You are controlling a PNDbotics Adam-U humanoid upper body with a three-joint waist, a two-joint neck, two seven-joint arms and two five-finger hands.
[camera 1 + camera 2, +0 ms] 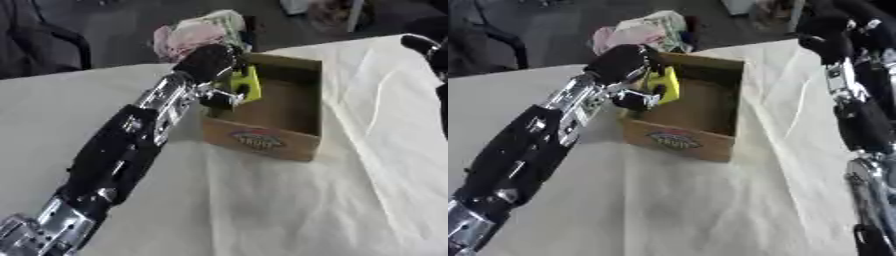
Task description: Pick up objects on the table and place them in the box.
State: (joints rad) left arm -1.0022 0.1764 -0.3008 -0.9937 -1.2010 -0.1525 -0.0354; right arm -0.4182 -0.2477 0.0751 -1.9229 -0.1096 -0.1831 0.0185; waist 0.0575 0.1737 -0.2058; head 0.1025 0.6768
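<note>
A yellow-green object [247,85] is held above the open cardboard box [289,117].

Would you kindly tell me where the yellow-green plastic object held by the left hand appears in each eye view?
Left eye view: the yellow-green plastic object sits above centre, at the open cardboard box's near-left wall, held by the left hand.
Right eye view: it appears left of centre, upper third, at the same wall.
Shared landmark: the red and blue label on the box front.

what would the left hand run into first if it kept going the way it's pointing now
Probably the inside of the cardboard box. The left hand, curled around a yellow-green object, points over the box's near-left wall toward its open interior. Depth is unclear, so it might pass above the far wall.
</note>
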